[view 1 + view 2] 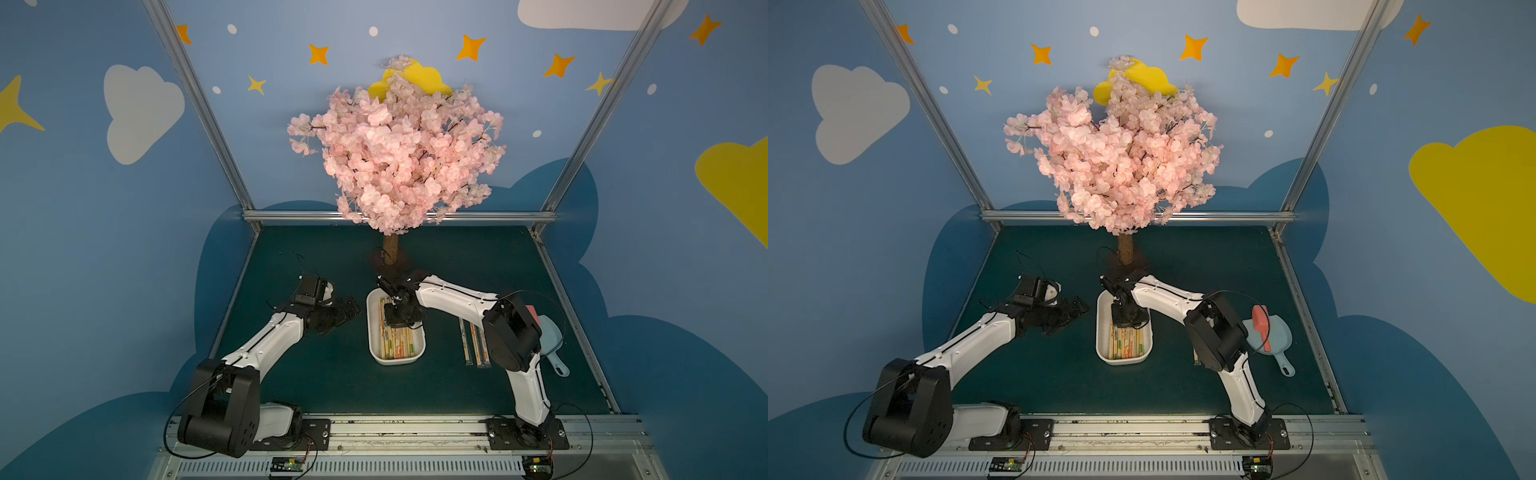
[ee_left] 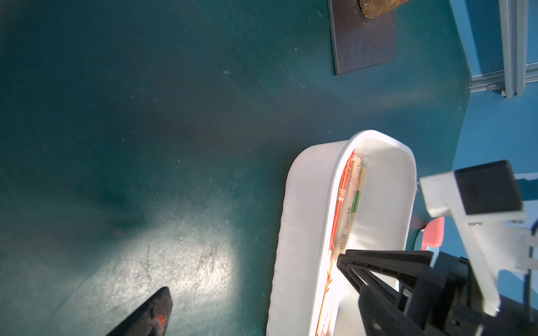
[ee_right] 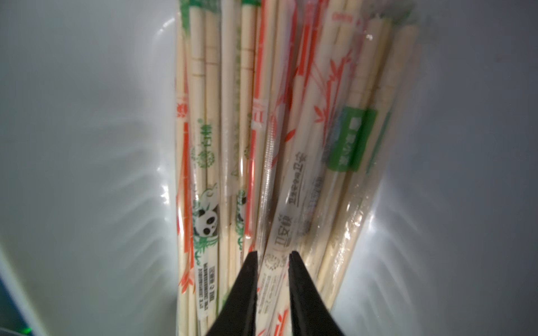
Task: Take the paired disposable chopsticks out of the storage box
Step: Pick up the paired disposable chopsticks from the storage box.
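In a top view, the storage box (image 1: 376, 356) sits in the middle of the green desk (image 1: 324, 374). The paired disposable chopsticks (image 1: 397, 347) lie inside it. The right fingers (image 1: 402, 321) reach down into the box. The left fingers (image 1: 343, 311) hang beside the box, spread wide and holding nothing. A few pairs (image 1: 476, 345) lie on the desk, well apart from the box.

From the left wrist, I see the box's white wall, with orange and green sleeves along it.

From the right wrist, the two black fingers (image 3: 272, 255) sit one on each side of a pair with black writing, pinching its sleeve.

I think this is the grabbing step. Next comes a firm squeeze, then a slow lift so only one pair comes up.
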Tool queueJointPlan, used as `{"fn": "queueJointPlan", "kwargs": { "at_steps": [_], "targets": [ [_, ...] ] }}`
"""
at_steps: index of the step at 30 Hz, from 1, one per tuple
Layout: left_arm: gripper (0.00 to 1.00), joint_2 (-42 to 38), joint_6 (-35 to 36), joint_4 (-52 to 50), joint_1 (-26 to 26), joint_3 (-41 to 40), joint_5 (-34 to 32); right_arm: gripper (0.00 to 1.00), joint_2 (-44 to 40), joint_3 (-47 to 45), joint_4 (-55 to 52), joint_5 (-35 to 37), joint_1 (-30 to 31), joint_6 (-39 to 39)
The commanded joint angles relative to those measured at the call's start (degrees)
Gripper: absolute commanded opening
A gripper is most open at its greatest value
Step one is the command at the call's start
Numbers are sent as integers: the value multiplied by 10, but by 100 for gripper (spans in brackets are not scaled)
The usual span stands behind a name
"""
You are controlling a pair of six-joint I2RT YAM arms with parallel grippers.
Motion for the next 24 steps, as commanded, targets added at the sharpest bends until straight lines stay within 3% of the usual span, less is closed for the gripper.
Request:
{"fn": "queueJointPlan", "kwargs": {
  "at_steps": [1, 11, 24],
  "targets": [
    [100, -13, 9, -10, 3, -9, 6, 23, 15, 10, -12, 4, -4, 1],
    [100, -15, 7, -9, 4, -10, 5, 22, 26, 14, -12, 0, -6, -3],
    [100, -19, 5, -11, 3, -10, 7, 11, -11, -3, -12, -9, -7, -7]
  ]
}}
